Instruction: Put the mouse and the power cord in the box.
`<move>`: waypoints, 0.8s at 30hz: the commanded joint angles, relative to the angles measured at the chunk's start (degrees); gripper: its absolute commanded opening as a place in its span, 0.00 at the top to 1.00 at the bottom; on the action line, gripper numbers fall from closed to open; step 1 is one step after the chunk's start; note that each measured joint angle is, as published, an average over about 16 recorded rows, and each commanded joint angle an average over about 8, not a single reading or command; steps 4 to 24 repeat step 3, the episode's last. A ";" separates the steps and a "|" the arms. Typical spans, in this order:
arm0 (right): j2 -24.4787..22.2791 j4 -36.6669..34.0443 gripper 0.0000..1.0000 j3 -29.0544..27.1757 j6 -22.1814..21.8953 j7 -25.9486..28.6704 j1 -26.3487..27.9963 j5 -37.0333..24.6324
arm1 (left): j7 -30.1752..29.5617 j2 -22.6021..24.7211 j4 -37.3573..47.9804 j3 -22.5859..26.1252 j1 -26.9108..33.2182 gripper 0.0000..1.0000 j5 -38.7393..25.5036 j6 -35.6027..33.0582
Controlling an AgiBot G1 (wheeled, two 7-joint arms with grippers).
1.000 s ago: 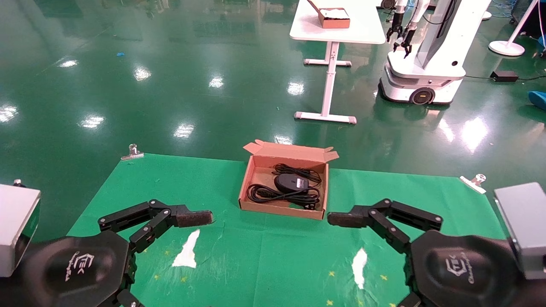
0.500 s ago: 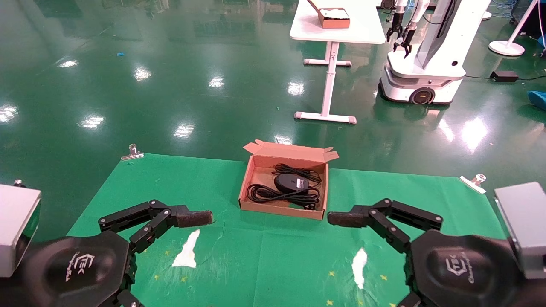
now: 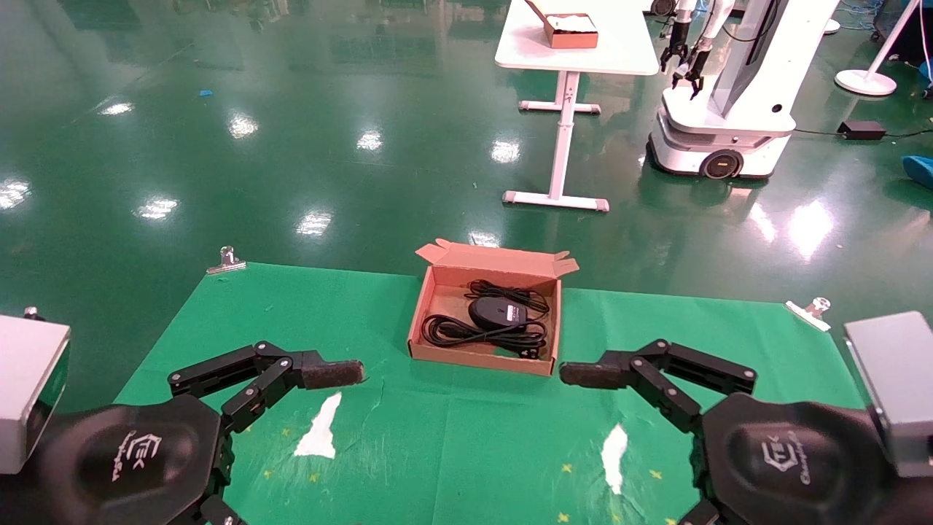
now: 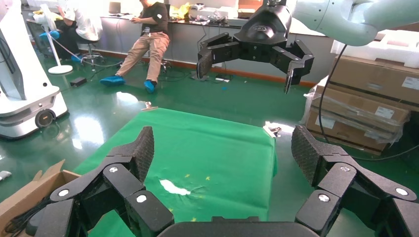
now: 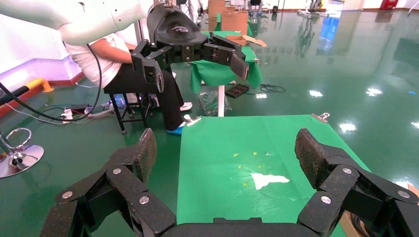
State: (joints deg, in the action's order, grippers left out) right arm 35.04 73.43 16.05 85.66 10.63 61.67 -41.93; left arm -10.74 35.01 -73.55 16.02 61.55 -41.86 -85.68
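Mouse (image 3: 498, 312), power cord (image 3: 466, 333) inside box (image 3: 477, 356)

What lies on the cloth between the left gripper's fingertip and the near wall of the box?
Only bare green cloth separates the left gripper from the box, seen in the head view.

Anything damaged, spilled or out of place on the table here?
The green cloth has two torn patches showing white, one near the left hand, one near the right hand. Otherwise tidy: mouse and power cord lie inside the box; both hands hover open.
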 commanded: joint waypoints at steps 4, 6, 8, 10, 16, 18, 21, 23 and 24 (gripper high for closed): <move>0.00 0.00 0.00 0.00 0.00 0.00 0.00 0.00 | 0.00 0.00 0.00 0.00 0.00 0.00 0.00 0.00; 0.00 0.00 0.00 0.00 0.00 0.00 0.00 0.00 | 0.00 0.00 0.00 0.00 0.00 0.00 0.00 0.00; 0.00 0.00 0.00 0.00 0.00 0.00 0.00 0.00 | 0.00 0.00 0.00 0.00 0.00 0.00 0.00 0.00; 0.00 0.00 0.00 0.00 0.00 0.00 0.00 0.00 | 0.00 0.00 0.00 0.00 0.00 0.00 0.00 0.00; 0.00 0.00 0.00 0.00 0.00 0.00 0.00 0.00 | 0.00 0.00 0.00 0.00 0.00 0.00 0.00 0.00; 0.00 0.00 0.00 0.00 0.00 0.00 0.00 0.00 | 0.00 0.00 0.00 0.00 0.00 0.00 0.00 0.00; 0.00 0.00 0.00 0.00 0.00 0.00 0.00 0.00 | 0.00 0.00 0.00 0.00 0.00 0.00 0.00 0.00; 0.00 0.00 0.00 0.00 0.00 0.00 0.00 0.00 | 0.00 0.00 0.00 0.00 0.00 0.00 0.00 0.00; 0.00 0.00 0.00 0.00 0.00 0.00 0.00 0.00 | 0.00 0.00 0.00 0.00 0.00 0.00 0.00 0.00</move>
